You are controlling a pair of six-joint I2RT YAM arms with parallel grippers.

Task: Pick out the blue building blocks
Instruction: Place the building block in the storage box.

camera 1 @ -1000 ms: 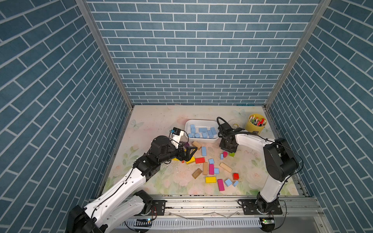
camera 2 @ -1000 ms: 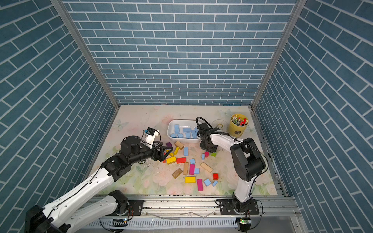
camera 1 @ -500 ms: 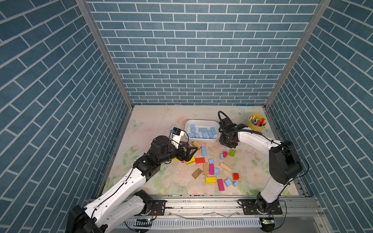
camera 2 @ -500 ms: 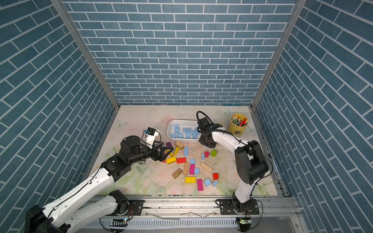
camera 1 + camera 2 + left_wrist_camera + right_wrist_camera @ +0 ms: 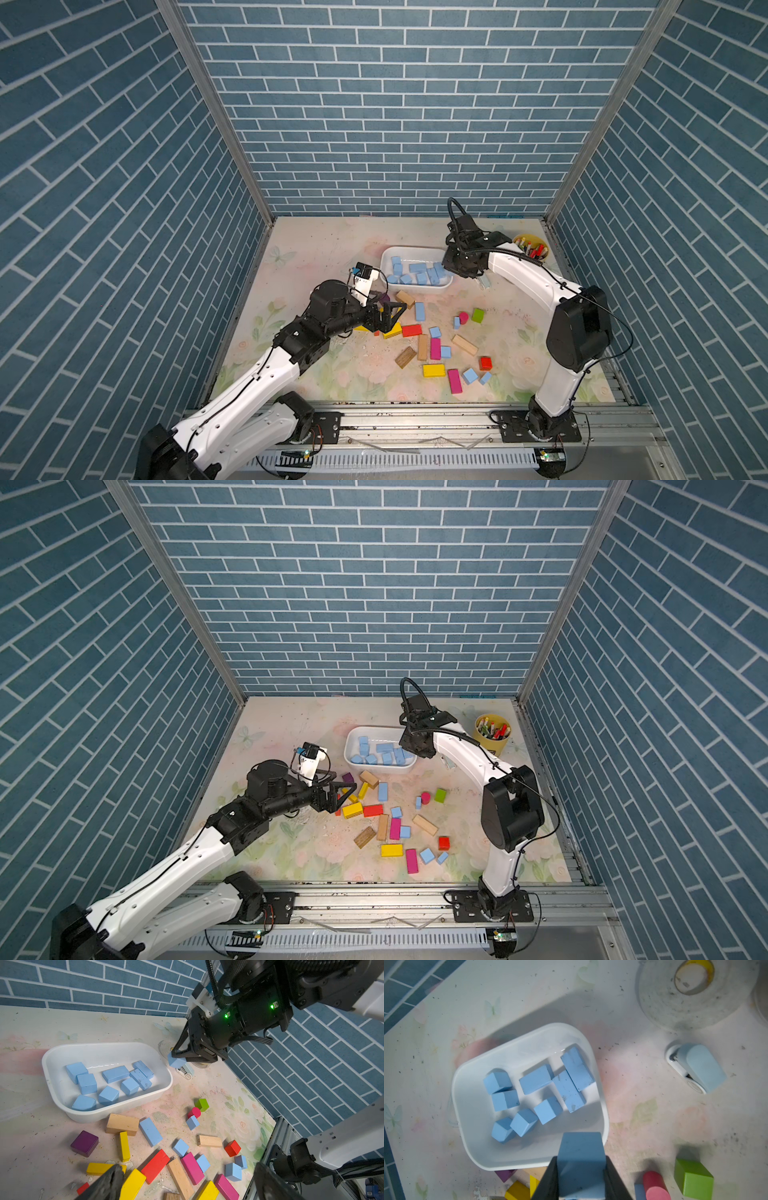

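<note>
Blue blocks already sorted lie in the white tub; others lie scattered on the worktop among coloured pieces. The right hand is clamped on one blue cube above the tub's edge. Recommended: carry the cube inward over the tub's bare floor, lower it, then release, so it cannot bounce out. The left hand, jaws spread, hovers over the scattered pieces.
</note>
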